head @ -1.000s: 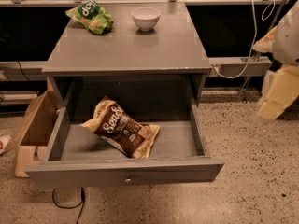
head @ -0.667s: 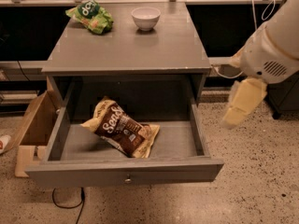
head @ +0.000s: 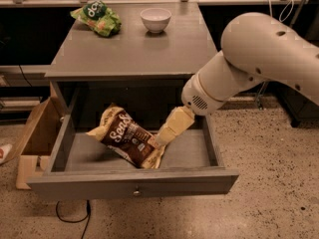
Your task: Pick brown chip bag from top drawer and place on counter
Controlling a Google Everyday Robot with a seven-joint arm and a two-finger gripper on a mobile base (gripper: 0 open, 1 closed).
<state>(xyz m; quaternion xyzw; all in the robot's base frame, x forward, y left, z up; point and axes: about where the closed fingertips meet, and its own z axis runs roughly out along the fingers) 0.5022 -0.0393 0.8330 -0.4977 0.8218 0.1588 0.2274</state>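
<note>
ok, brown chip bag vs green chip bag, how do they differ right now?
Place: the brown chip bag lies in the open top drawer; the green chip bag sits back left on the counter.
Colour: the brown one is dark brown with cream edges, the green one bright green.
Attention: the gripper is in the drawer at the brown bag's right edge, far from the green bag.
Both are crinkly snack bags.

The brown bag is seen as crinkly, glossy foil. Matt cream plastic is shown on the gripper, inside the drawer at the bag's right edge. The tabletop is finished smooth, matt grey.
</note>
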